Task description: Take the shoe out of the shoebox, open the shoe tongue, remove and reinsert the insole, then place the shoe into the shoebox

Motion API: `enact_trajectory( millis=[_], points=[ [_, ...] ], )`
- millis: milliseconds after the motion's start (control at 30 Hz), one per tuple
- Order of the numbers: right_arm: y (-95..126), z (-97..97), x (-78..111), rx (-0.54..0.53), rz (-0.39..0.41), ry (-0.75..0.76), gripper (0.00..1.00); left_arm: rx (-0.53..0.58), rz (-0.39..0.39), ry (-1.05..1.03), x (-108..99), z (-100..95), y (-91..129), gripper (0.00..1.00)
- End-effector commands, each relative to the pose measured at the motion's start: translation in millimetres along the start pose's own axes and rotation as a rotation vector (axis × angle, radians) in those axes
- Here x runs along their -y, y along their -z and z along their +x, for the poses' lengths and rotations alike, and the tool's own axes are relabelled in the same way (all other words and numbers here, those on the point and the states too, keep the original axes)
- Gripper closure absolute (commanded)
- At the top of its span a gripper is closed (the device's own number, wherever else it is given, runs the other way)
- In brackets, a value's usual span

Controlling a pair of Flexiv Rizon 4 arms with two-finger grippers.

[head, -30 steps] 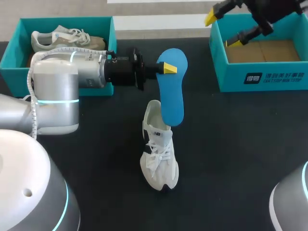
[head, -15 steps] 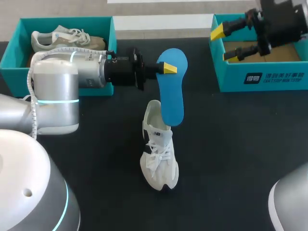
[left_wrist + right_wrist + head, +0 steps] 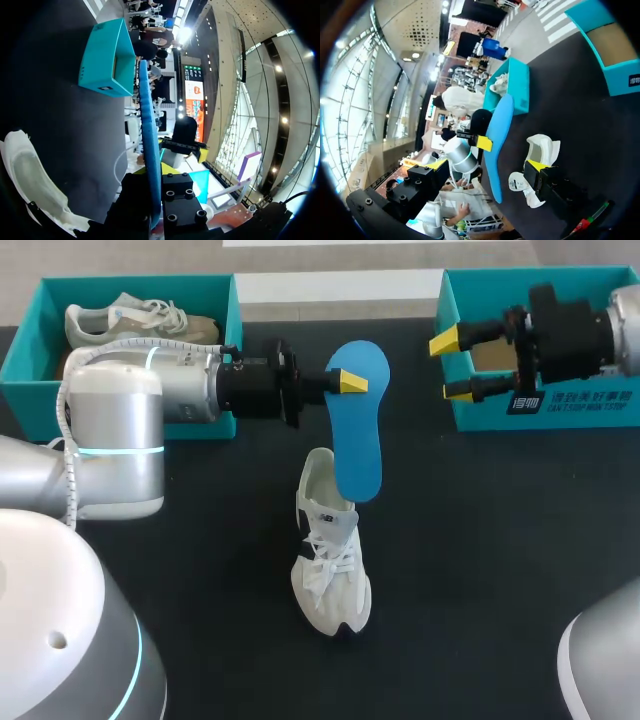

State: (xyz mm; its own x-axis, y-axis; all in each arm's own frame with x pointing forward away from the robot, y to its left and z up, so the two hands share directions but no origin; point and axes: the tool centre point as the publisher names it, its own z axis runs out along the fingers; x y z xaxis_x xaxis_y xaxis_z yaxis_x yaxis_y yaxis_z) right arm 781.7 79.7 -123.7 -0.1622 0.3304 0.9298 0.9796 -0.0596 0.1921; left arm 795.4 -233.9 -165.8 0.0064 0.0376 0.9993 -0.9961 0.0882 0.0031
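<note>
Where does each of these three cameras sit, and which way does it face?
Head view: above and behind the robot, looking down on the table; both arms show, left gripper shut on the blue insole above the white shoe, right gripper open beside the right shoebox.
Left wrist view: on the left wrist, looking along its fingers past the edge-on insole.
Right wrist view: on the right wrist, its own open fingers framing the insole and shoe.
Shared: all three show insole and shoe.
</note>
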Motion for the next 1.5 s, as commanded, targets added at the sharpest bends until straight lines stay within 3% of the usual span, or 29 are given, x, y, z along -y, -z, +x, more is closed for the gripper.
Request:
enact_trajectory(
  millis=[33, 467, 533, 667, 800, 967, 1200, 1333, 1400, 1500],
  points=[
    [2.3, -3.8, -1.0, -0.085, 0.004, -0.022, 0.0, 0.0, -0.002, 0.0, -0.1, -0.5, 0.7, 1.0],
    [4.6, -1.8, -3.7, -0.082, 0.018, -0.021, 0.0, 0.0, -0.002, 0.0, -0.1, -0.5, 0.7, 1.0],
    [4.6, -1.8, -3.7, -0.082, 0.018, -0.021, 0.0, 0.085, -0.069, -0.24, -5.0, -9.2, -0.5, 1.0],
    [4.6, -1.8, -3.7, -0.082, 0.018, -0.021, 0.0, 0.029, -0.098, -0.486, -5.1, -13.7, 1.1, 1.0],
    [4.6, -1.8, -3.7, -0.082, 0.018, -0.021, 0.0, -0.056, -0.046, -0.627, -0.7, -6.6, 4.1, 1.0],
    [4.6, -1.8, -3.7, -0.082, 0.018, -0.021, 0.0, -0.073, 0.001, -0.83, 4.7, 5.0, 9.2, 1.0],
    [4.6, -1.8, -3.7, -0.082, 0.018, -0.021, 0.0, 0.001, 0.02, -1.425, 5.4, 16.5, 15.6, 1.0],
    [4.6, -1.8, -3.7, -0.082, 0.018, -0.021, 0.0, -0.039, 0.09, -1.748, 1.0, 25.5, 20.4, 1.0],
    [4.6, -1.8, -3.7, -0.082, 0.018, -0.021, 0.0, -0.027, 0.121, -1.812, 2.9, 25.4, 24.3, 1.0],
    [4.6, -1.8, -3.7, -0.082, 0.018, -0.021, 0.0, 0.024, 0.131, -1.705, 7.1, 24.3, 27.3, 1.0]
  ],
)
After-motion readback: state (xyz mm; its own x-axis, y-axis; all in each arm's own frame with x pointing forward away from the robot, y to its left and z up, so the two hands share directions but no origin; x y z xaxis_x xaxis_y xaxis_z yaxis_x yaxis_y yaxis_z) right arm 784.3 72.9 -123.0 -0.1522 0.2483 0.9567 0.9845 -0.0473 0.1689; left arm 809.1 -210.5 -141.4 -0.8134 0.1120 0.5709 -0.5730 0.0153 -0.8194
